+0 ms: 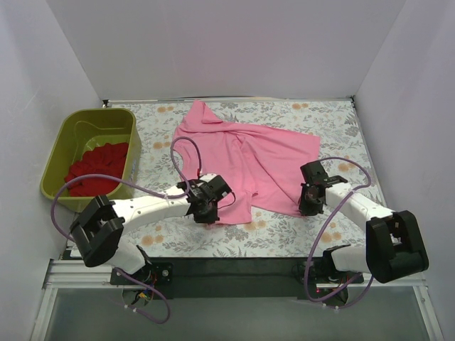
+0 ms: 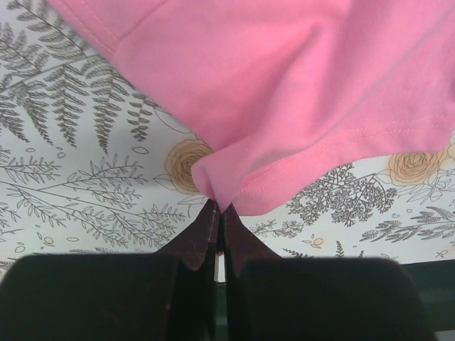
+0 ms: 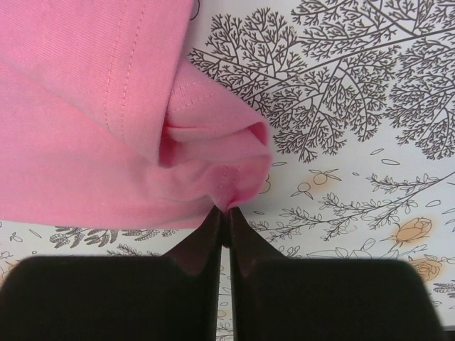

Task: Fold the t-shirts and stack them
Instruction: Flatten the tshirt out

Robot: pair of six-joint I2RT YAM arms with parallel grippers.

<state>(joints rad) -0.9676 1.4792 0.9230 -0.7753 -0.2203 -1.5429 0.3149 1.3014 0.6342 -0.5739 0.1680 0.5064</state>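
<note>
The pink t-shirt [image 1: 249, 153] is lying rumpled and partly spread on the floral table [image 1: 284, 238], just beside the olive-green tub [image 1: 53, 160] on its right in the top view. The red t-shirt [image 1: 99, 169] is sitting bunched inside that tub. The left gripper [image 1: 206, 211] is pinching the pink tee's near hem corner on the tub's side, jaws closed on the fabric. The right gripper [image 1: 307, 207] is clamping a folded bit of the hem on the side far from the tub.

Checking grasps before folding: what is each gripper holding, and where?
Both hold the pink t-shirt: left gripper pinches a hem corner, right gripper a bunched hem fold.
</note>
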